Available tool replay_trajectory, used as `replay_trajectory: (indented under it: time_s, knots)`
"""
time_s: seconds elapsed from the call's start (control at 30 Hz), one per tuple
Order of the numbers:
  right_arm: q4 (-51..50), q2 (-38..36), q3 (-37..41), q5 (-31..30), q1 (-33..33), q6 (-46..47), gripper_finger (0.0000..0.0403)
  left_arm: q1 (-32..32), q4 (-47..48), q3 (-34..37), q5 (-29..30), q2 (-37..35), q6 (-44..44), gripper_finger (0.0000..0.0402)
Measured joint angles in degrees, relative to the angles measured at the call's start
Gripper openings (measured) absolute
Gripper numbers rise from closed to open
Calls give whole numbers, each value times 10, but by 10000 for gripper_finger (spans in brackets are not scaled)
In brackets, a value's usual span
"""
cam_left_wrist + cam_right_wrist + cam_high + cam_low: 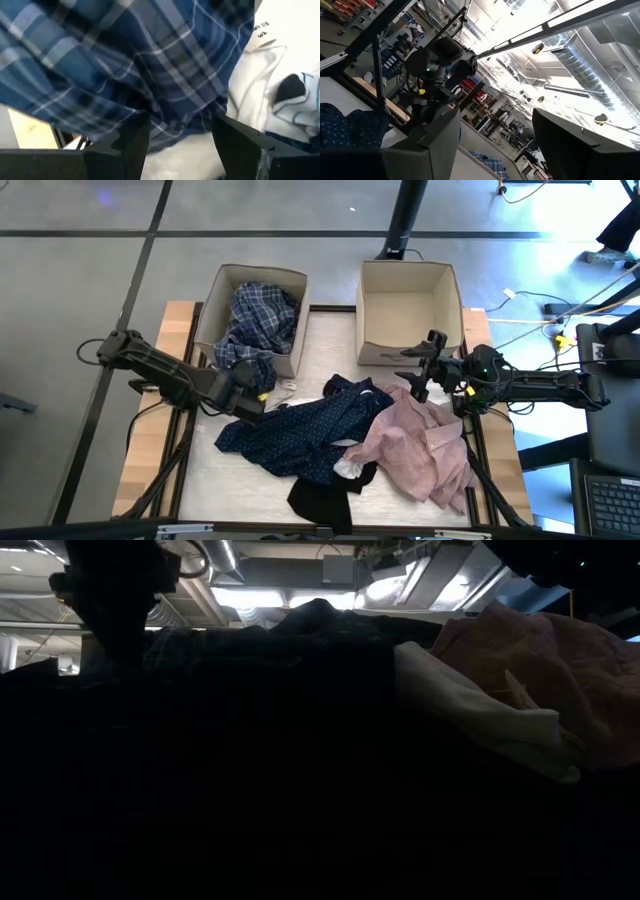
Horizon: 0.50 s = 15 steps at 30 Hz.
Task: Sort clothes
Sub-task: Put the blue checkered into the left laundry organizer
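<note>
A blue-white plaid shirt (pixel 258 320) lies in the left beige box (pixel 212 310), and part of it hangs over the box's front wall. My left gripper (pixel 250 392) is open right at that hanging part (pixel 150 75), with a white piece (pixel 260 85) beyond it. A navy dotted shirt (pixel 300 430), a pale pink shirt (pixel 420 445), a black garment (pixel 320 502) and a small white piece (pixel 350 468) lie heaped on the table. My right gripper (pixel 420 375) is open and empty above the pink shirt's far edge, tipped upward. My left gripper has its open fingers (pixel 132 142) close on either side of the plaid shirt's hanging lower edge (pixel 175 122). I cannot tell whether they touch the cloth.
The right beige box (pixel 408 310) stands open at the table's far side with nothing showing inside. In the low view the heap fills the foreground, with the pink shirt (pixel 540 650) and white cloth (pixel 470 710) on the right. Dark frame rails run along the table's edges.
</note>
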<state>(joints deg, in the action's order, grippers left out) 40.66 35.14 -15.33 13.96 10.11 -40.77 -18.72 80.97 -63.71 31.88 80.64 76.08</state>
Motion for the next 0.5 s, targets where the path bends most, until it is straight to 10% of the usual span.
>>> replay_trajectory:
  time_s: [0.5]
  knots:
    - [-2,0,0,0,0,0,250,46,-103,77,89,0,-73,148]
